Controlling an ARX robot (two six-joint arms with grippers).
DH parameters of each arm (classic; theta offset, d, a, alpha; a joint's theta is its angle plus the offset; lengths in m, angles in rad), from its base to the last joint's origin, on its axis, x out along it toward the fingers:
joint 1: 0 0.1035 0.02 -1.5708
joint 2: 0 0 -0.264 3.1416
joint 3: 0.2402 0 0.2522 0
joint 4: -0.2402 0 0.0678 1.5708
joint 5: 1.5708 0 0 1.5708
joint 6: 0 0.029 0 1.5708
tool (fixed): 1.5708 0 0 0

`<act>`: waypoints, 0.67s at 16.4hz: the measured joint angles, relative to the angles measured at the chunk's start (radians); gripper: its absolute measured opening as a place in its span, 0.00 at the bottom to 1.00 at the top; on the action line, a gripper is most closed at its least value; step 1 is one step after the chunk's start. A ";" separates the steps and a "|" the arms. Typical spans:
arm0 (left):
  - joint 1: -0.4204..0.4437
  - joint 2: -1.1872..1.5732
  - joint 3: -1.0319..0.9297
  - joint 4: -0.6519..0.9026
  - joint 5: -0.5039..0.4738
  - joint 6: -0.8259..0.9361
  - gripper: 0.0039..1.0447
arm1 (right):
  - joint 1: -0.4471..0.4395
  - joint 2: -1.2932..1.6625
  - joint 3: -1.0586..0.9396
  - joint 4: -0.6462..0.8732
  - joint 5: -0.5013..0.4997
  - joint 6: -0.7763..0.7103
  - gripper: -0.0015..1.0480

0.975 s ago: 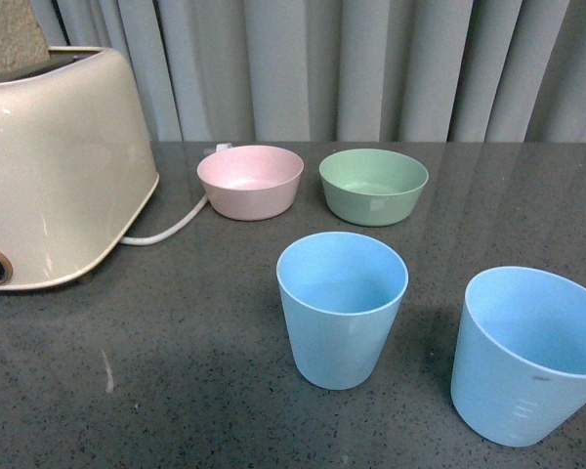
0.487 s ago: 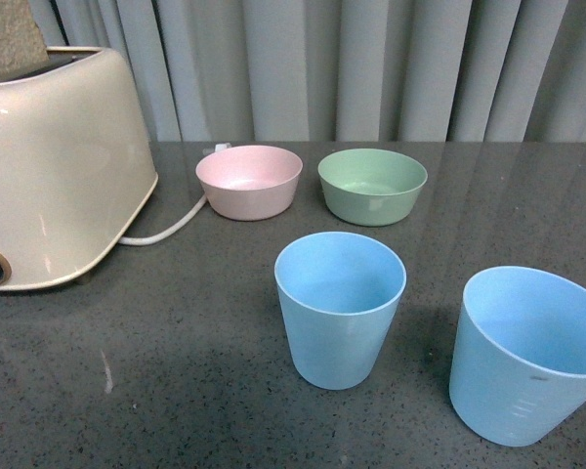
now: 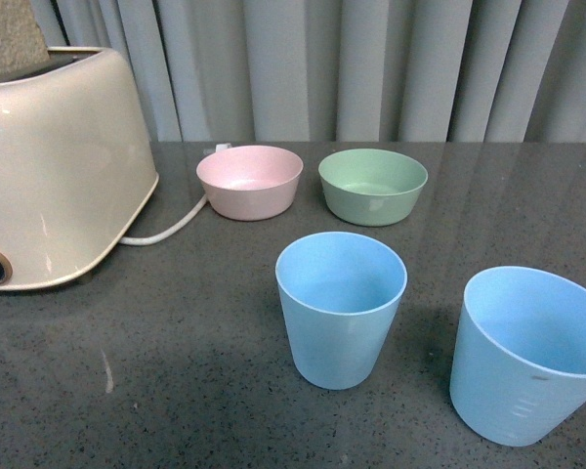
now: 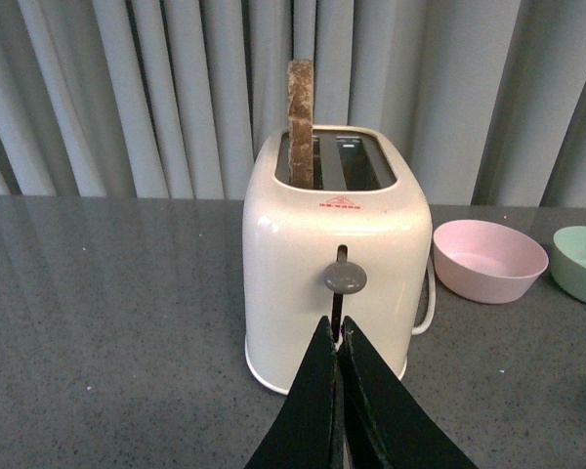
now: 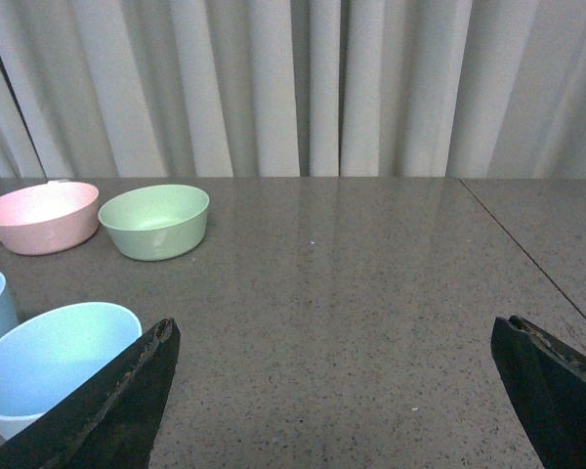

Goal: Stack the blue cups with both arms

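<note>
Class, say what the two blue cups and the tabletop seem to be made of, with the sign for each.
Left blue cup and right blue cup: likely matte plastic; uniform colour, thin rims, dull sheen, faint moulded lines on the right one. Tabletop: perhaps polished stone or laminate; dark grey, speckled, faintly reflective.

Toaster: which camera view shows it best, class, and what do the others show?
The left wrist view: the toaster stands almost whole, with both slots, its lever and a slice of bread. The front view shows only one side, cut off at the edge. The right wrist view shows none of it.
</note>
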 joint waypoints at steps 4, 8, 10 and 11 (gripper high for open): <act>-0.072 -0.100 -0.080 -0.021 -0.077 0.000 0.01 | 0.000 0.000 0.000 0.000 0.000 0.000 0.94; -0.190 -0.187 -0.129 -0.062 -0.197 0.002 0.01 | 0.000 0.000 0.000 0.000 0.000 0.000 0.94; -0.185 -0.229 -0.145 -0.084 -0.196 0.002 0.01 | 0.000 0.000 0.000 0.000 0.000 0.000 0.94; -0.187 -0.245 -0.151 -0.093 -0.196 0.002 0.01 | 0.000 0.000 0.000 0.000 0.000 0.000 0.94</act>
